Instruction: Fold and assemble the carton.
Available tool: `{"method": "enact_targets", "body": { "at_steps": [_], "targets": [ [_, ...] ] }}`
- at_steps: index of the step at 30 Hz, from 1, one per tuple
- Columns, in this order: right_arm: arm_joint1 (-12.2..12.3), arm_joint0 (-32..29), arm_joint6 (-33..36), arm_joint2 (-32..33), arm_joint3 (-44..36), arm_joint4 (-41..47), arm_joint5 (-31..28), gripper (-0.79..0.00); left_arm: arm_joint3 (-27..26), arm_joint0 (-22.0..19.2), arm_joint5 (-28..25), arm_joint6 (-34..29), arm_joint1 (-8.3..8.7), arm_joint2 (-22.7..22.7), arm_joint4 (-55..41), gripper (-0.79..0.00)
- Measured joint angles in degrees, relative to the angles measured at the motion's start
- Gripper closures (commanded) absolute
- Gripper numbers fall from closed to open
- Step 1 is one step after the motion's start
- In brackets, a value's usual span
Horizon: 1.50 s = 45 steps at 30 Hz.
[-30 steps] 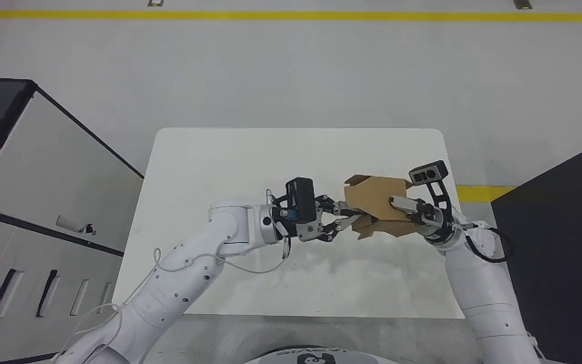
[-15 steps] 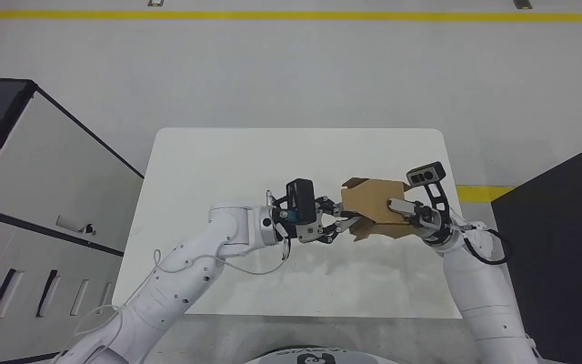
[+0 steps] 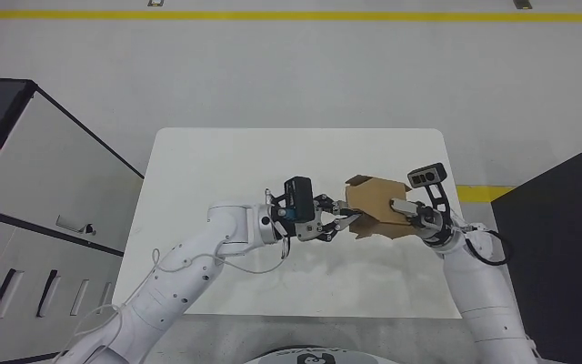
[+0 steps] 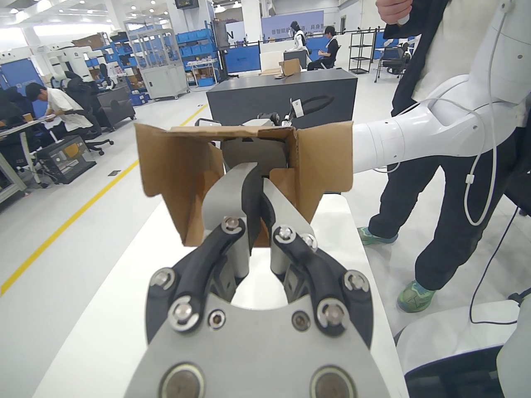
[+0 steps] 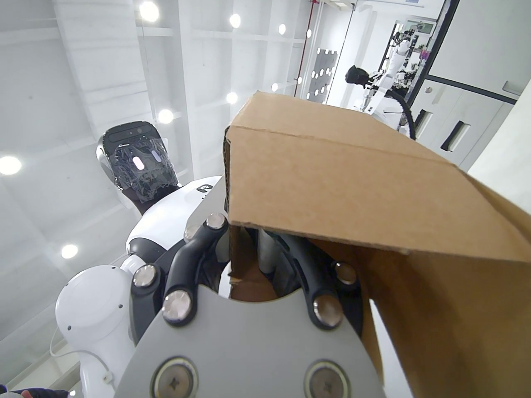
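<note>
A brown carton [image 3: 373,200] is at about 3 o'clock from the centre of a white table [image 3: 227,164]. Its open end faces 9 o'clock and its flaps are spread outward.

The left arm comes in from 7 o'clock with the elbow bent, and its forearm points toward 3 o'clock. The left gripper [image 4: 256,178] is at the carton's open mouth, between the flaps. Its fingers are drawn together to a thin slit, and nothing shows between them.

The right arm comes up from 5 o'clock, with the wrist aimed toward 10 o'clock. The right gripper [image 5: 244,246] is clamped on the carton's wall at the 3 o'clock end. The cardboard edge runs between its fingers.
</note>
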Motion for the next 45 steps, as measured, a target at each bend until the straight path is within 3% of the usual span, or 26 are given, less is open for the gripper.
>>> {"method": "enact_targets", "body": {
  "at_steps": [14, 24, 35, 45],
  "targets": [
    [-0.29, 0.06, -0.02, 1.97, 2.74, 4.54, -0.01, 0.000, -4.44, 3.63, -0.31, 0.93, 1.07, -4.43, 0.83, 0.000],
    [-1.29, 0.65, -2.50, 2.63, 5.33, 2.36, -2.49, 0.000, -6.30, 3.97, -2.75, 0.09, 0.91, -1.76, 2.03, 0.000],
    [-1.75, -0.78, -1.19, 3.52, 2.44, -0.55, -1.19, 0.000, -4.74, 2.06, -0.21, 0.33, 0.06, 0.84, 2.41, 0.000],
    [-2.23, -1.52, -0.17, 4.54, 0.96, -1.64, -0.17, 0.000, -4.66, 2.57, 2.00, 0.90, 0.11, -0.56, 2.36, 0.000]
  ]
}}
